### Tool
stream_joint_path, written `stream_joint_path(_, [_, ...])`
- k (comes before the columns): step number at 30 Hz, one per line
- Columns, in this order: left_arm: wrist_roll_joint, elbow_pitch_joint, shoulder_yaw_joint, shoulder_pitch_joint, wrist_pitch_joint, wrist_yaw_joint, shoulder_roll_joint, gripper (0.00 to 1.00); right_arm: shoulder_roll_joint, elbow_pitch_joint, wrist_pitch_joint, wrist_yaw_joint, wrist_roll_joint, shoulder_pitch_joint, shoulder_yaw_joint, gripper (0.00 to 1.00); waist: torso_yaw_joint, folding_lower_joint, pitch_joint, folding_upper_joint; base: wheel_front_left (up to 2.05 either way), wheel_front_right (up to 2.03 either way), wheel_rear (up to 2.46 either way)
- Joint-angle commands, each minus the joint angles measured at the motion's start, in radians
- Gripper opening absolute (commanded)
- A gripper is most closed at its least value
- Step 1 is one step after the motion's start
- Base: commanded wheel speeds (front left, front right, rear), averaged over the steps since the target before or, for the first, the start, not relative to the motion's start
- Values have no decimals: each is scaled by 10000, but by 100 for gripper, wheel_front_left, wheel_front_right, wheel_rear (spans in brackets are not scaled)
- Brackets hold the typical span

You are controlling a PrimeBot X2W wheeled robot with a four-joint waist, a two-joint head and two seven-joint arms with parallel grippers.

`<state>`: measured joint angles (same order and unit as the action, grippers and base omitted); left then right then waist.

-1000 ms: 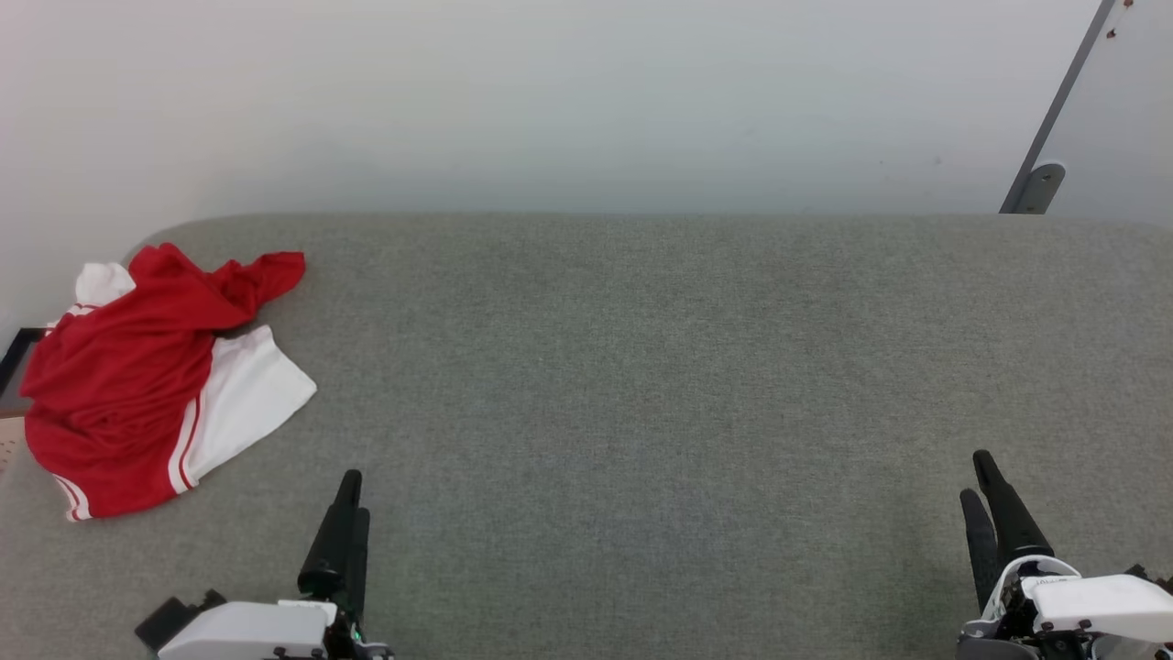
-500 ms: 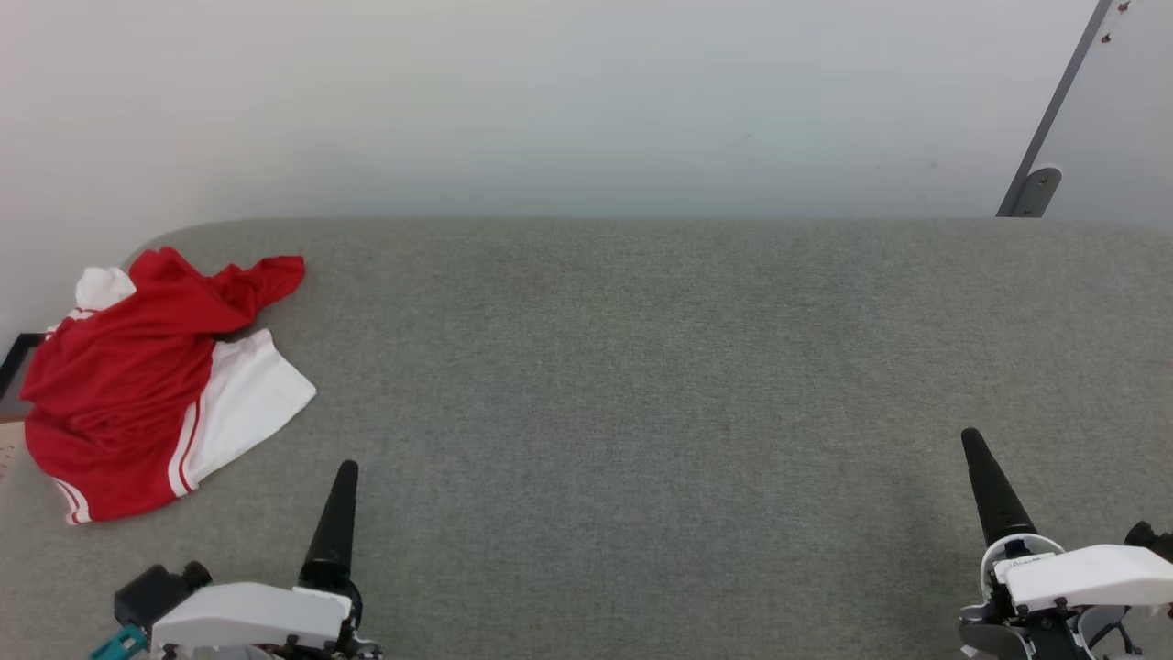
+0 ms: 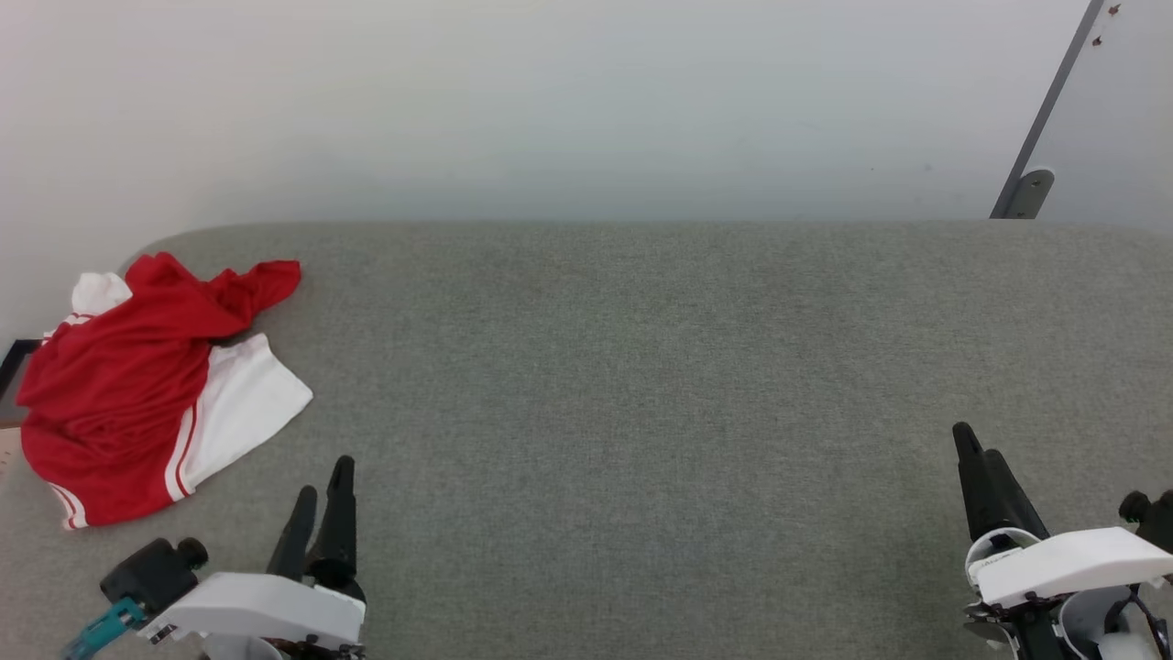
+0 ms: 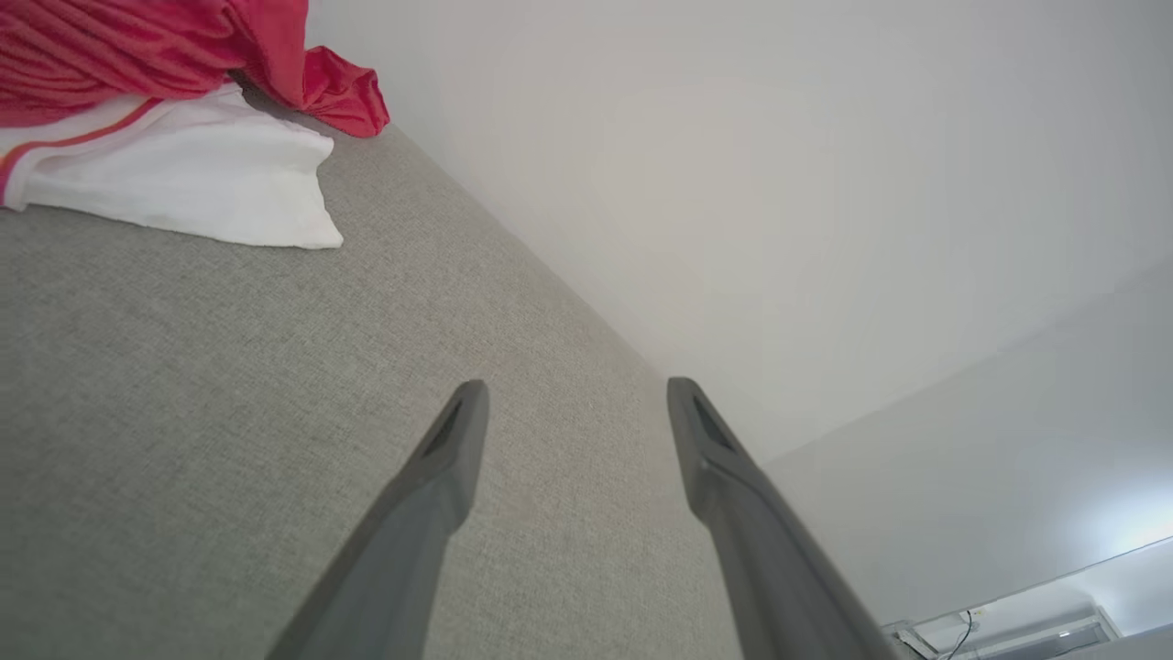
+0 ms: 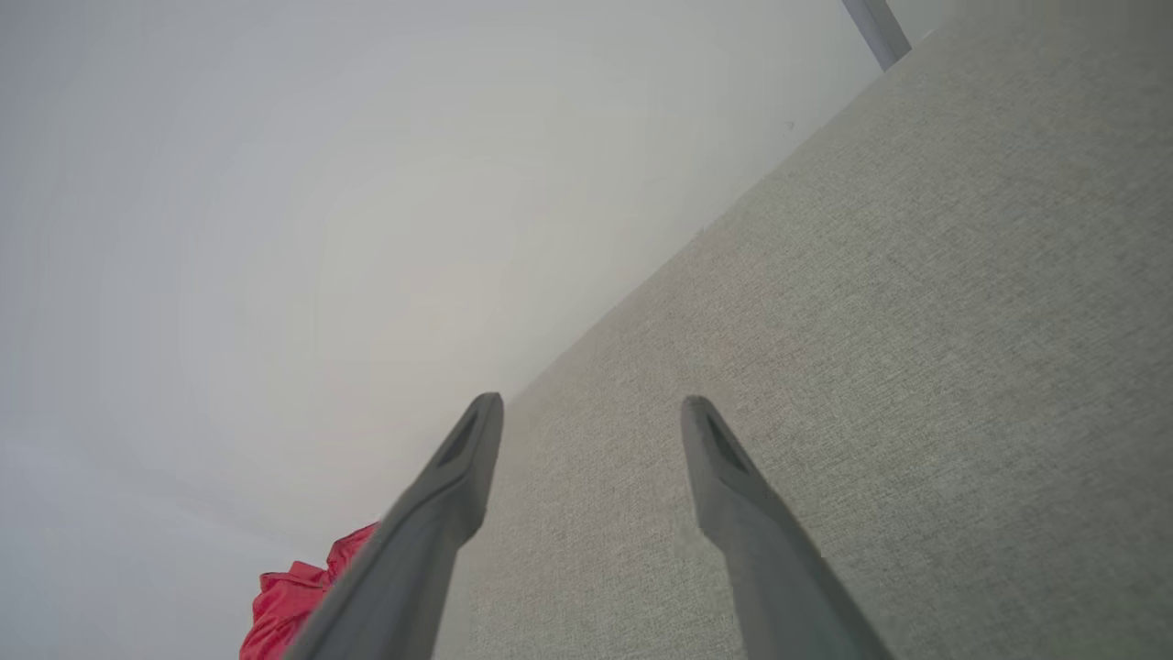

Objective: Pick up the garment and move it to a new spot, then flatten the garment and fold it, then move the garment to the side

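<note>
Rolled at the wrist since a second ago: the left claw (image 3: pixel 325 477), now showing both dark fingers side by side at the lower left of the head view, where a single outline stood before. Edged a little farther up that view over the same second: the right claw (image 3: pixel 974 442), at the lower right. Both released, spread wide above the grey fabric bench (image 3: pixel 641 367), gripping nothing. In the left wrist view, an open gap between the two fingers of the left claw (image 4: pixel 575 387), with only bench fabric and wall beyond; the same in the right wrist view for the right claw (image 5: pixel 592 401).

Crumpled at the far left end of the bench, unmoved over that second: the garment (image 3: pixel 137 385), a red jersey heap with one white sleeve (image 3: pixel 243 403) splayed flat toward the bench's middle, red stripes at its seam. Near the left claw but apart from it, up and to its left; well apart from the right claw, across the width of the bench. Caught again at the top left corner of the left wrist view, and as a red scrap at the bottom edge of the right wrist view.

Behind the bench, a plain pale wall (image 3: pixel 550 92); at the upper right, a slanted grey metal strut (image 3: pixel 1026 188) with a bracket at its foot.
</note>
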<state>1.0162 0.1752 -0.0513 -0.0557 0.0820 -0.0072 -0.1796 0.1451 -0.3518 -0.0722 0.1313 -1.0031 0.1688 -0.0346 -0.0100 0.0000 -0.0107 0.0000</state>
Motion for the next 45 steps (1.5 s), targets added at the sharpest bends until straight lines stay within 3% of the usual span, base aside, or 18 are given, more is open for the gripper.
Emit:
stream_joint_path(1, [-524, -188, -42, -150, 128, 78, -134, 100, -16, 112, -83, -4, 548, 252, 73, 100, -10, 0, -3, 0, 0, 0, 0])
stream_joint_path(15, [-2548, -443, 69, -19, 523, 142, -276, 100, -42, 328, -137, -4, 2616, 189, 251, 100, -53, 0, -14, 0, 0, 0, 0])
stream_joint_path(45, [-5940, -527, 594, 177, 1250, -533, -200, 100, 172, 384, -668, -8, 5475, 283, 257, 100, -114, 0, -42, 0, 0, 0, 0])
